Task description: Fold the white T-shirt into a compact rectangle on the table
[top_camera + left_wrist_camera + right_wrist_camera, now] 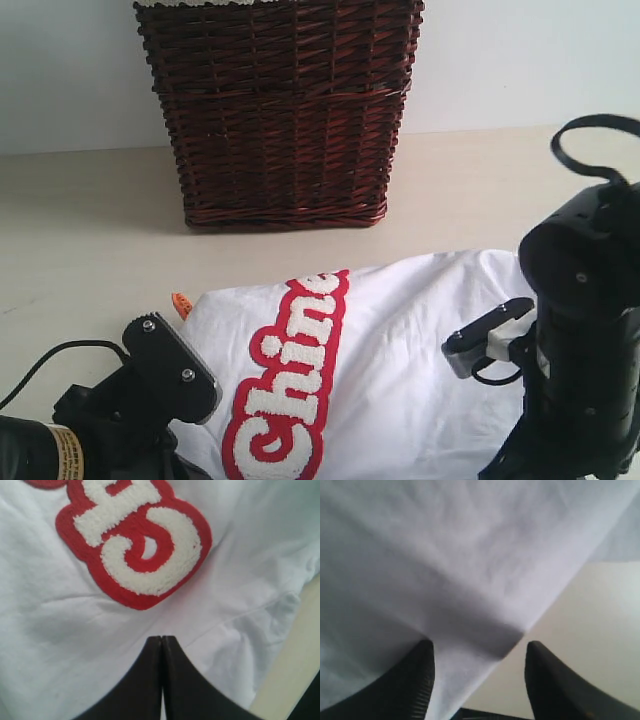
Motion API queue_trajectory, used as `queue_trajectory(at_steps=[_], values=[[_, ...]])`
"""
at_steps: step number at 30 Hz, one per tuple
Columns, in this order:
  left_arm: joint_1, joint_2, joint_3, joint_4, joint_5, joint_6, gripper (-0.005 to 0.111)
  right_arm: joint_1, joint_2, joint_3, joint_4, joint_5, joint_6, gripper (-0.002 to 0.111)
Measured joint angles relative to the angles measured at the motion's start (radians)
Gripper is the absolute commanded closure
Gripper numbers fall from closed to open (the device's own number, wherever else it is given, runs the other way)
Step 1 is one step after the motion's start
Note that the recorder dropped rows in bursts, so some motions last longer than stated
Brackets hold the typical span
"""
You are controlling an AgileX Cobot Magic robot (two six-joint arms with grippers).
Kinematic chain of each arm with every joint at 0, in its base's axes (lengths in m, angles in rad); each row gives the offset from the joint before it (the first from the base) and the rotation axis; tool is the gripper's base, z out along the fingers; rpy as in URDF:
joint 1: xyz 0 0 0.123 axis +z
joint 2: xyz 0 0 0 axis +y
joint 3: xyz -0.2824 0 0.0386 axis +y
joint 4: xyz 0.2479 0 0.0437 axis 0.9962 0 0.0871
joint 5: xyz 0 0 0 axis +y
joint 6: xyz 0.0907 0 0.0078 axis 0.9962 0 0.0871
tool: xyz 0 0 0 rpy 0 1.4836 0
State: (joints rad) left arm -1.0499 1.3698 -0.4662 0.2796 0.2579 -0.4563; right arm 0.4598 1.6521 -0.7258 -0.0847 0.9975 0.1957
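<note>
In the exterior view the white T-shirt (400, 340) runs off the bottom edge, its red-outlined lettering (290, 380) is partly lost in a fold, and both arms' fingertips are out of view below that edge (the wicker basket (280, 110), upper centre, is cropped too). The shirt lies on the table (80, 220), lower middle, with an orange tag (181, 303) at its left edge. The left gripper (161, 639), lower left, leans over the lettering with its jaws pressed together; whether cloth is pinched cannot be told. The right gripper (479, 645), lower right, stands steeply, jaws half open astride a shirt fold.
</note>
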Motion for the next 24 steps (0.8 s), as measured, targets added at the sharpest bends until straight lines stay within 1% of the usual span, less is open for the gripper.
queue_trajectory(at_steps=[2,7,9,19,24], values=[[0.000,0.000,0.000,0.000,0.000,0.000,0.107,0.000,0.046,0.000,-0.012,-0.017,0.012,0.063],[0.000,0.000,0.000,0.000,0.000,0.000,0.107,0.000,0.084,0.000,-0.045,-0.022,0.036,0.096],[0.000,0.000,0.000,0.000,0.000,0.000,0.107,0.000,0.081,0.000,-0.045,-0.022,0.023,0.107],[0.000,0.000,0.000,0.000,-0.009,0.000,0.107,0.000,0.027,0.000,-0.028,-0.022,-0.043,0.108],[0.000,0.000,0.000,0.000,-0.011,0.000,0.107,0.000,0.008,-0.087,-0.020,0.028,-0.058,0.108]])
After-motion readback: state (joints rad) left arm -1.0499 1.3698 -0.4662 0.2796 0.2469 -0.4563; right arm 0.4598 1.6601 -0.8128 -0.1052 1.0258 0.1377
